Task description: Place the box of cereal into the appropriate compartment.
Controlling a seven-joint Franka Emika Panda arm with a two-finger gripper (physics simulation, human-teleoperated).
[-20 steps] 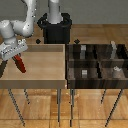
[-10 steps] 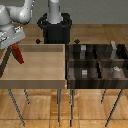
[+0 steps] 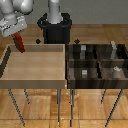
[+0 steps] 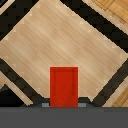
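The box of cereal point(image 3: 19, 43) is a small thin red box with a darker edge. It hangs from my gripper point(image 3: 15, 34) above the far corner of the light wooden tray point(image 3: 35, 82) at the exterior view's left. My gripper is shut on the box's upper end. In the wrist view the red box point(image 4: 63, 86) sticks out from my gripper over the tray's pale floor point(image 4: 65, 45). The dark compartment tray point(image 3: 97, 80) stands at the exterior view's right, well apart from the box.
Small grey blocks point(image 3: 84, 73) sit in several of the dark tray's compartments. The arm's black base point(image 3: 56, 31) stands behind the two trays. Both trays rest on thin metal legs point(image 3: 61, 105) over a wooden floor.
My gripper has risen with the red box, which now hangs higher above the wooden tray's far corner and a little further towards the exterior view's right.
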